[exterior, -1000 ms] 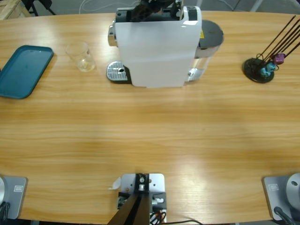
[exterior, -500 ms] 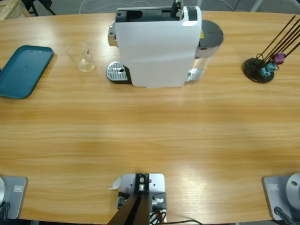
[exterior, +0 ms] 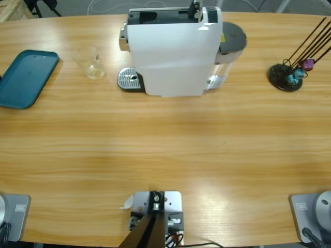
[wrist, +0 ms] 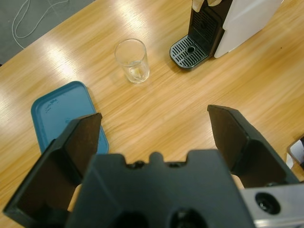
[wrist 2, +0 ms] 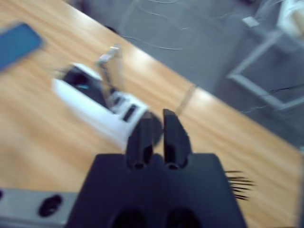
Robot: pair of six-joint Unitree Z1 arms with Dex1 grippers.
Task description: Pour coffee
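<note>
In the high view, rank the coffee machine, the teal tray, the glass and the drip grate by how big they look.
1. coffee machine
2. teal tray
3. glass and drip grate look about alike; I won't rank them.

Wood, plastic, glass and metal on the bench

The table [exterior: 165,139] is light wood with a fine grain and a soft sheen. Ahead of the left gripper [wrist: 154,137], whose jaws are matt black plastic, stands a clear, smooth drinking glass [wrist: 132,60]; the tray [wrist: 61,116] is matt teal plastic. The coffee machine [exterior: 173,49] has a smooth white plastic shell and a perforated shiny metal drip grille [exterior: 129,79].
</note>
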